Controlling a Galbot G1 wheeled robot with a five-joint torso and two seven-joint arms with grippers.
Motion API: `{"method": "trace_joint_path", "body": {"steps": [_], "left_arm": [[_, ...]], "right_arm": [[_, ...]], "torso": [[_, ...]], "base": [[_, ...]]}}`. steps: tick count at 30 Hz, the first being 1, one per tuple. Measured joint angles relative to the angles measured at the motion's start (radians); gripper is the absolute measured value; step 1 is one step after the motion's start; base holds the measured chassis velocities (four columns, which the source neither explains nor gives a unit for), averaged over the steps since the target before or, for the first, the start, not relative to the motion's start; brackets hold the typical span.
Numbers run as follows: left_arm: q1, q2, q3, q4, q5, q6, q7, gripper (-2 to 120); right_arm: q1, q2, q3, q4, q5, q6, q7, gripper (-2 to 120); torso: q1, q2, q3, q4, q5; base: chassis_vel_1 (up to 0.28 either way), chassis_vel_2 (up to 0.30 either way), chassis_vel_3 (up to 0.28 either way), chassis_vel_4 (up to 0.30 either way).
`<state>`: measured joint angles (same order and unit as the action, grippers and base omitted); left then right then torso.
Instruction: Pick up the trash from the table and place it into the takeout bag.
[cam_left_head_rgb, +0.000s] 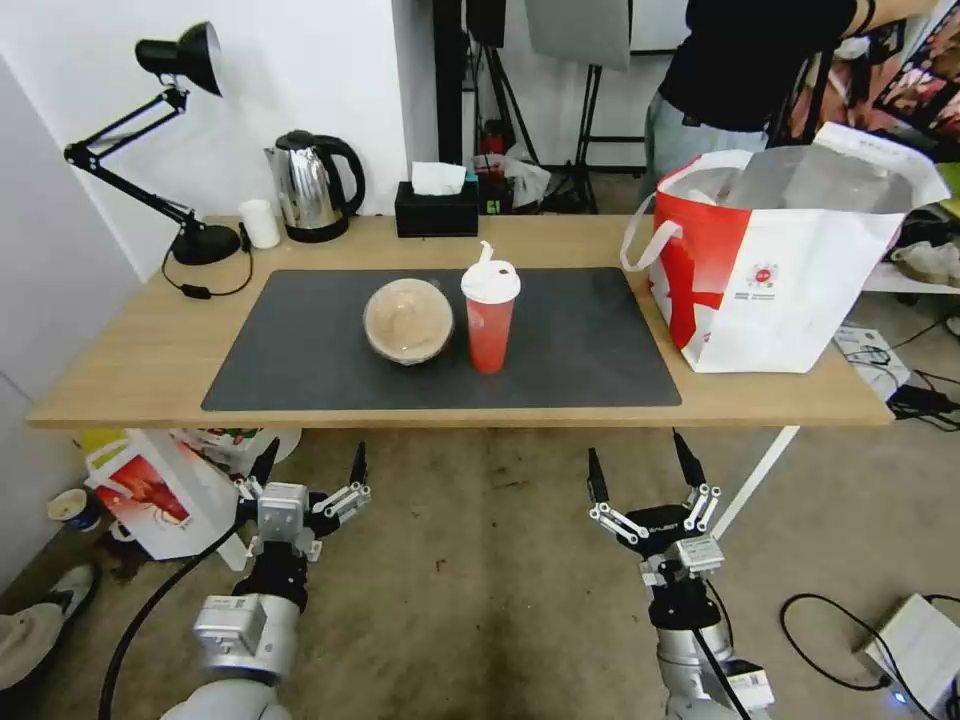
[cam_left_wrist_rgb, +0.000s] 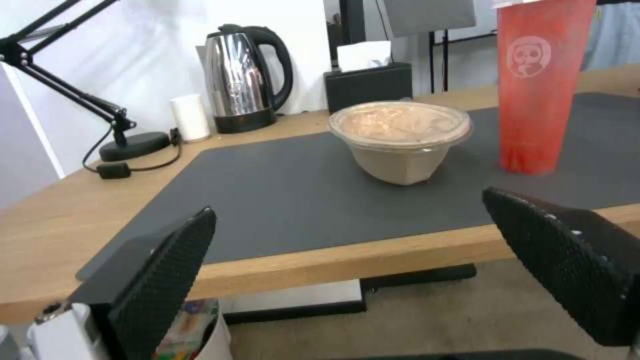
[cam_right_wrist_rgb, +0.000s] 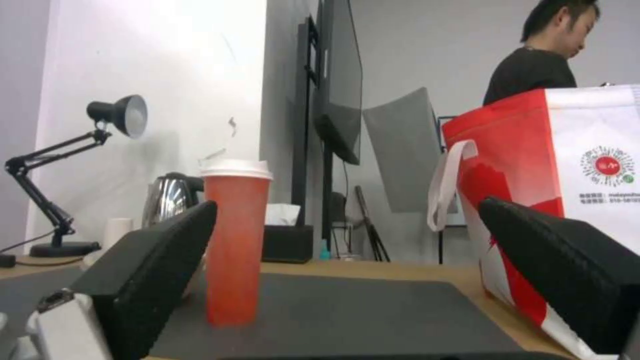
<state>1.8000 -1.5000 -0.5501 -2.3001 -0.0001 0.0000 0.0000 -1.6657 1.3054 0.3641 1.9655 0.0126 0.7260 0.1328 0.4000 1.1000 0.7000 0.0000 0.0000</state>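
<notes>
Both claws hang low before the tabletop (cam_left_head_rgb: 130, 370), spread wide and holding nothing: the left claw (cam_left_head_rgb: 308, 466) and the right claw (cam_left_head_rgb: 640, 465). The tall cup (cam_left_head_rgb: 490, 318) could tip if bumped. It stands beside the bowl (cam_left_head_rgb: 408, 320), beyond both claws. The bag (cam_left_head_rgb: 790, 290) stands at the right end.

Red cup (cam_left_head_rgb: 489, 325) with white lid, beige-brown container (cam_left_head_rgb: 407, 320), dark grey mat (cam_left_head_rgb: 580, 340), white-and-red bag (cam_left_head_rgb: 775, 270)

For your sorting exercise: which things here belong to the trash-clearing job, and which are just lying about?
Job: red cup, clear-lidded container, takeout bag, table.
Lying about: desk lamp, kettle, small white cup, tissue box.
</notes>
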Motion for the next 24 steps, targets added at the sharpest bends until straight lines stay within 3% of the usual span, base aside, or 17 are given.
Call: {"method": "trace_joint_path", "body": {"steps": [18, 24], "left_arm": [[0.0, 0.0, 0.0, 0.0, 0.0, 0.0, 0.0, 100], [0.0, 0.0, 0.0, 0.0, 0.0, 0.0, 0.0, 100]], "right_arm": [[0.0, 0.002, -0.011, 0.031, 0.003, -0.02, 0.002, 100], [0.036, -0.034, -0.053, 0.1, 0.077, -0.074, -0.032, 100]], "torso": [[0.0, 0.0, 0.0, 0.0, 0.0], [0.0, 0.0, 0.0, 0.0, 0.0]], "base": [[0.0, 0.0, 0.0, 0.0], [0.0, 0.0, 0.0, 0.0]]}}
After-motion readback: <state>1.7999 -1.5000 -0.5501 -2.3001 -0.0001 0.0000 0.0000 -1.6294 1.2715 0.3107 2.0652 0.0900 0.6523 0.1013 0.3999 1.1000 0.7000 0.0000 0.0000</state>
